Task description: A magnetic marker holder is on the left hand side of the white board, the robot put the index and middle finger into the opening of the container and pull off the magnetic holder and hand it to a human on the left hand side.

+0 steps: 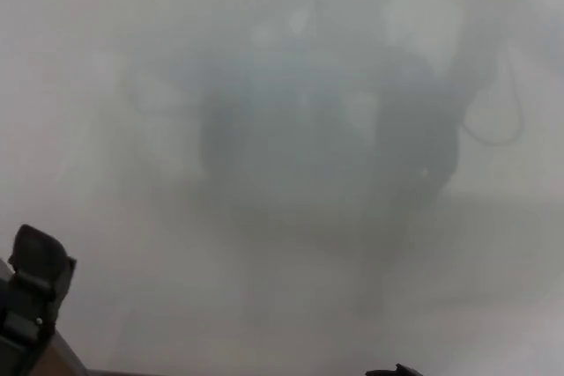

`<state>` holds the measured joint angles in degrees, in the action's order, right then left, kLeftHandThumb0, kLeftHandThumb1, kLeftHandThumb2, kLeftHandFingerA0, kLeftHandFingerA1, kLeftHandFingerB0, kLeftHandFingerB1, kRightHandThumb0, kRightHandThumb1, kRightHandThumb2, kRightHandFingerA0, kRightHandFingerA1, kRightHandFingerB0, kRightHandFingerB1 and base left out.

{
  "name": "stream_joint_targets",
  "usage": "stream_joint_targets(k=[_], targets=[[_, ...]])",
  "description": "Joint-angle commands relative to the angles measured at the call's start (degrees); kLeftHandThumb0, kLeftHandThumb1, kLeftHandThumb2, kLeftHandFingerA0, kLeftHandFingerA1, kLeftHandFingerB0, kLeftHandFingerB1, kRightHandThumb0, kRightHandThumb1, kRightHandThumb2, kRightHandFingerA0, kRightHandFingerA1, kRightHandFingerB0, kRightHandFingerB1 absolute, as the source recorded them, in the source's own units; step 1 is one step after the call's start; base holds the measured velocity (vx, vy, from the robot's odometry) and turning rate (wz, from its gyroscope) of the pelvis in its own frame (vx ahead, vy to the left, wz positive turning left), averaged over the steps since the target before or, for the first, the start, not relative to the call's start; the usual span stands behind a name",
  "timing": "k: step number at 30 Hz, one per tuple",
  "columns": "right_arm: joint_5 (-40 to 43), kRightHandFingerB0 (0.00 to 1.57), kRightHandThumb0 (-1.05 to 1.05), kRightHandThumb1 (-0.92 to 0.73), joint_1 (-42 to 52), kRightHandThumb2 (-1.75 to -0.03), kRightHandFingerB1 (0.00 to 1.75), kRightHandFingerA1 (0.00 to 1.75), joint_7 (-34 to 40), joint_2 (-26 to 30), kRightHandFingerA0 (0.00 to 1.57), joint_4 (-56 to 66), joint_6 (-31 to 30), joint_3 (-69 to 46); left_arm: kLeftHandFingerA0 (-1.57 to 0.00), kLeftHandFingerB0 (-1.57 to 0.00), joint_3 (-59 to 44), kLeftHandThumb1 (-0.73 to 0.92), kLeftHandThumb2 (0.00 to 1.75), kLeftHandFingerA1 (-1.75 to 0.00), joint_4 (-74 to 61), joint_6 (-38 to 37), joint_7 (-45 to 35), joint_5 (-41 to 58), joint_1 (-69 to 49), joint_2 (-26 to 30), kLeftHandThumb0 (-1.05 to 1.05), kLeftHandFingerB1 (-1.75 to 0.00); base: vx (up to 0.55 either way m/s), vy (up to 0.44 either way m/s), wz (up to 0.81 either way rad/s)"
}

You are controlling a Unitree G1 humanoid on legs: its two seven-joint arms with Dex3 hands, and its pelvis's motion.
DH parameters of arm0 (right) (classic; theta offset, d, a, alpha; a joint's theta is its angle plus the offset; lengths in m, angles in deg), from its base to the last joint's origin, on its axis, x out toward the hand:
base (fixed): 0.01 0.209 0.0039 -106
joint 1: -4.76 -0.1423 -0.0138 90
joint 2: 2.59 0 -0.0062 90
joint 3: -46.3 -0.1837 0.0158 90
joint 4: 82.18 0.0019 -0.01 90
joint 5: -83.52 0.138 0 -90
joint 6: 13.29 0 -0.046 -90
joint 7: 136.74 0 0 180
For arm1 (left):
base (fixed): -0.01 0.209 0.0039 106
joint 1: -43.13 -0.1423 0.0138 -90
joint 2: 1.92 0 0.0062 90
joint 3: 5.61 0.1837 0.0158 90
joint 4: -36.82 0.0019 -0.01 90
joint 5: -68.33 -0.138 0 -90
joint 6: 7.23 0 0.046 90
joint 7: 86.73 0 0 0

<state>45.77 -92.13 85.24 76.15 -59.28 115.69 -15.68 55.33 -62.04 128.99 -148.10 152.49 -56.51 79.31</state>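
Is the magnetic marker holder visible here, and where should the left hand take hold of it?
The holder does not show, so neither a grip part nor an approach side can be judged. The view shows mainly the hazy whiteboard and the left hand, low at the left edge.

The whiteboard (176, 305) fills nearly the whole head view, a glossy pale grey surface. A dim, blurred dark reflection spreads across its middle, too hazy to make out. At the lower left a thin grey frame (66, 354) edges the board. Nothing can be made out attached to it.
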Motion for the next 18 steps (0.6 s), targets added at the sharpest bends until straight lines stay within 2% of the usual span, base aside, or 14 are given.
stream_joint_targets(k=[1, 2, 3, 5, 6, 8, 9, 11, 12, 14, 15, 18], targets=[[6.5, 0.29, -0.55, -0.56, 1.2, -0.89, 0.54, 0.69, -3.0, 0.9, 0.70, -1.3, 7.1, -4.7, -0.32, -0.25, 17.6, 0.45, 0.77, -0.49, 6.6, -21.8, 8.0, -40.0, -2.4, 4.0, -0.70, -0.41, 0.00, 0.000, 0.00], [7.6, 0.37, -0.52, -0.70, 1.1, -0.61, 0.45, 0.59, -4.3, 0.9, 0.76, -1.4, 7.4, -5.6, -0.40, -0.30, 21.2, 0.58, 0.58, -0.42, 7.8, -28.6, 13.5, -48.8, -3.4, 3.3, -0.72, -0.30, 0.00, 0.000, 0.00], [7.9, 0.39, -0.51, -0.69, 1.0, -0.61, 0.47, 0.61, -4.7, 0.9, 0.77, -1.4, 7.5, -5.8, -0.39, -0.16, 23.5, 0.44, 0.89, -0.57, 9.6, -33.5, 16.2, -54.4, -3.6, 3.4, -0.66, -0.41, 0.00, 0.000, 0.00], [8.0, 0.39, -0.51, -0.69, 0.9, -0.61, 0.47, 0.61, -5.0, 0.8, 0.77, -1.4, 7.6, -6.0, -0.39, -0.16, 25.9, 0.44, 0.89, -0.57, 11.8, -38.5, 18.8, -59.7, -3.7, 3.6, -0.66, -0.41, 0.00, 0.000, 0.00], [7.8, 0.39, -0.50, -0.68, 0.3, -0.60, 0.48, 0.64, -5.3, 0.3, 0.78, -1.5, 7.4, -5.8, -0.39, -0.30, 27.5, 0.53, 0.63, -0.43, 14.2, -41.5, 21.3, -63.5, -3.8, 4.6, -0.77, -0.33, 0.00, 0.000, 0.00], [7.9, 0.40, -0.50, -0.68, -0.1, -0.60, 0.47, 0.63, -6.1, -0.1, 0.78, -1.5, 7.1, -5.9, -0.38, -0.28, 29.9, 0.51, 0.64, -0.43, 17.5, -43.5, 24.8, -67.2, -3.3, 5.7, -0.78, -0.33, 0.00, 0.000, 0.00], [8.1, 0.40, -0.50, -0.68, -0.3, -0.60, 0.47, 0.62, -6.8, -0.2, 0.78, -1.6, 7.1, -6.2, -0.34, -0.25, 30.9, 0.48, 0.83, -0.50, 19.1, -44.2, 26.0, -68.4, -2.9, 5.9, -0.76, -0.42, 0.00, 0.000, 0.00], [8.4, 0.40, -0.50, -0.68, -0.5, -0.60, 0.47, 0.62, -7.5, -0.2, 0.78, -1.6, 7.0, -6.5, -0.34, -0.25, 31.8, 0.48, 0.83, -0.50, 20.6, -45.0, 27.1, -69.3, -2.4, 6.0, -0.76, -0.42, 0.00, 0.000, 0.00], [8.2, 0.39, -0.50, -0.68, -0.6, -0.60, 0.47, 0.63, -7.4, -0.2, 0.79, -1.6, 6.8, -6.5, -0.37, -0.30, 33.7, 0.60, 0.59, -0.42, 25.0, -46.8, 28.8, -70.9, -1.0, 6.2, -0.72, -0.30, 0.00, 0.000, 0.00], [7.8, 0.40, -0.49, -0.67, -0.6, -0.60, 0.48, 0.65, -7.0, -0.2, 0.79, -1.6, 6.7, -6.5, -0.37, -0.29, 35.7, 0.62, 0.59, -0.42, 28.9, -48.7, 30.5, -72.6, 0.1, 6.4, -0.72, -0.30, 0.00, 0.000, 0.00], [7.8, 0.40, -0.47, -0.66, -0.7, -0.60, 0.48, 0.65, -7.1, -0.2, 0.79, -1.6, 6.7, -6.5, -0.31, -0.24, 36.6, 0.50, 0.84, -0.50, 30.3, -49.1, 31.8, -73.4, 0.4, 6.4, -0.76, -0.41, 0.00, 0.000, 0.00], [7.9, 0.40, -0.47, -0.66, -0.6, -0.59, 0.49, 0.65, -7.6, -0.3, 0.79, -1.6, 6.8, -6.8, -0.31, -0.21, 38.6, 0.51, 0.85, -0.49, 33.6, -50.7, 34.2, -74.8, 0.8, 6.4, -0.75, -0.41, 0.00, 0.000, 0.00]])
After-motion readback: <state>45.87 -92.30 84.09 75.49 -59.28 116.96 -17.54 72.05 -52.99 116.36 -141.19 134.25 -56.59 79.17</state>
